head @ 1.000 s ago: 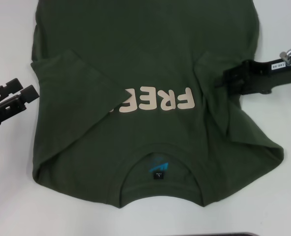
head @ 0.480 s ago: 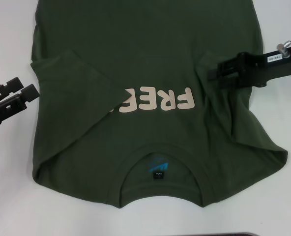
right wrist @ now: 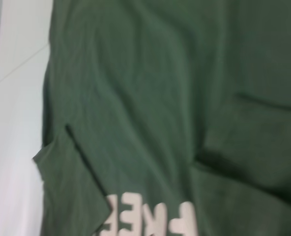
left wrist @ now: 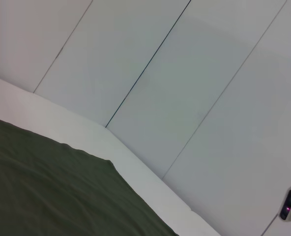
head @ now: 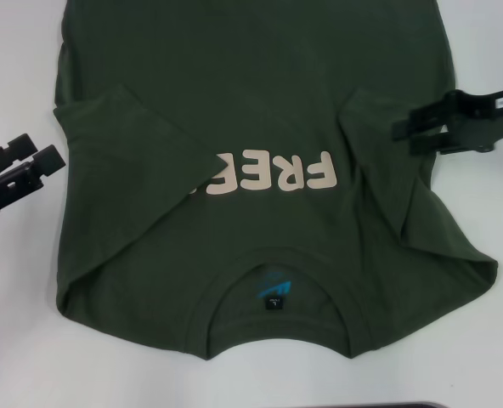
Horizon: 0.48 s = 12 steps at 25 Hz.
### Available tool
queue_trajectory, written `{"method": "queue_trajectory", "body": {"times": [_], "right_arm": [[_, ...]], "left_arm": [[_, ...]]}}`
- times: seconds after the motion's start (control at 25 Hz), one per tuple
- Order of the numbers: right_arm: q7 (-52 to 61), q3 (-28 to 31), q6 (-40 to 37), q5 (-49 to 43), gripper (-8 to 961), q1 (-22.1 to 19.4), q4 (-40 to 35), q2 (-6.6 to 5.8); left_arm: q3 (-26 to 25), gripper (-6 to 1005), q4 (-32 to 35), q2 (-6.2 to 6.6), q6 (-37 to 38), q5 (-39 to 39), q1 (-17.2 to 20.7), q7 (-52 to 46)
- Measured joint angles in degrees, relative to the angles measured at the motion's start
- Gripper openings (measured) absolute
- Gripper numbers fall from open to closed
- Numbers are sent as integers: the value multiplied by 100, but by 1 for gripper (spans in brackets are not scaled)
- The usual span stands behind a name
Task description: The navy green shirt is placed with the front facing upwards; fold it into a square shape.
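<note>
White table [head: 14, 340]: right pincer [head: 404, 129] open, empty, over shirt [head: 251, 85] edge.

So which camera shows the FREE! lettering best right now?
The head view: the FREE! lettering reads nearly whole on the navy green shirt, one end under a folded sleeve. The right wrist view crops it; the left wrist view shows plain cloth, table and wall.

Shirt [left wrist: 47, 191] edge, perhaps wall [left wrist: 185, 88] behind

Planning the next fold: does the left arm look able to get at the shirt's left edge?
Probably yes. The left claw sits open on the bare table just beside the navy green shirt, with nothing between it and the folded-in sleeve.
</note>
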Motion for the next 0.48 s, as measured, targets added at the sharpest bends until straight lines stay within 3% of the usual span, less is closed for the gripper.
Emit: {"method": "queue_trajectory", "body": {"times": [0.08, 0.24, 0.48], "right_arm": [[2, 31, 37, 1, 470, -119, -111, -103], [-9, 28, 117, 0, 470, -203, -297, -132], [-54, -100, 483, -9, 470, -216, -325, -63]], "left_arm": [[0, 919, 0, 0, 0, 0, 4, 0], [0, 919, 0, 0, 6, 0, -2, -14], [1, 919, 0, 0, 18, 0, -14, -32]]}}
